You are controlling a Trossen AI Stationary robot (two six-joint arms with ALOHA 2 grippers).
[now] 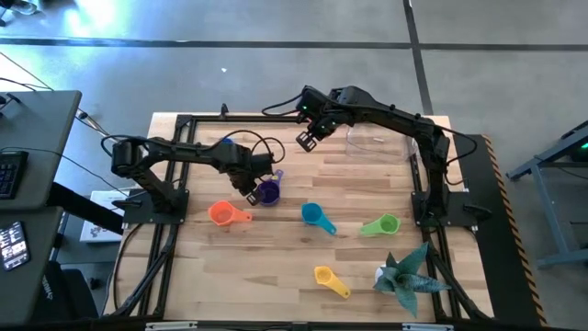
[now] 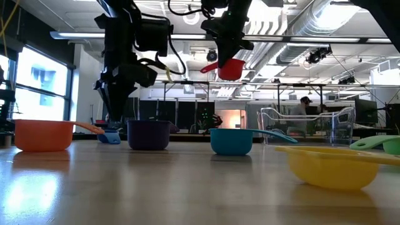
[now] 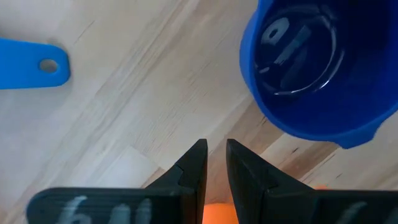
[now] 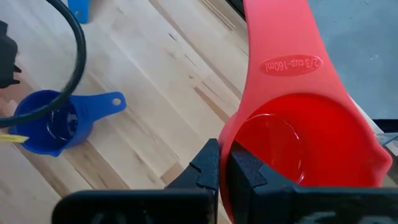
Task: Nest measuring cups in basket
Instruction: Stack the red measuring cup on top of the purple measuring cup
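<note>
above table, red cup [image 2: 230, 69] is gripped by right gripper [image 1: 307, 138]; left gripper [image 1: 250, 188] is held slightly parted beside purple cup [image 1: 267, 192].

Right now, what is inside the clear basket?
Nothing shows inside the basket: through its clear walls only the room behind appears. The red cup hangs in the right gripper, off to one side of the basket. The basket's floor is partly visible.

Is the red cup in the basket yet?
No. The right gripper holds the red cup in the air, away from the clear basket.
</note>
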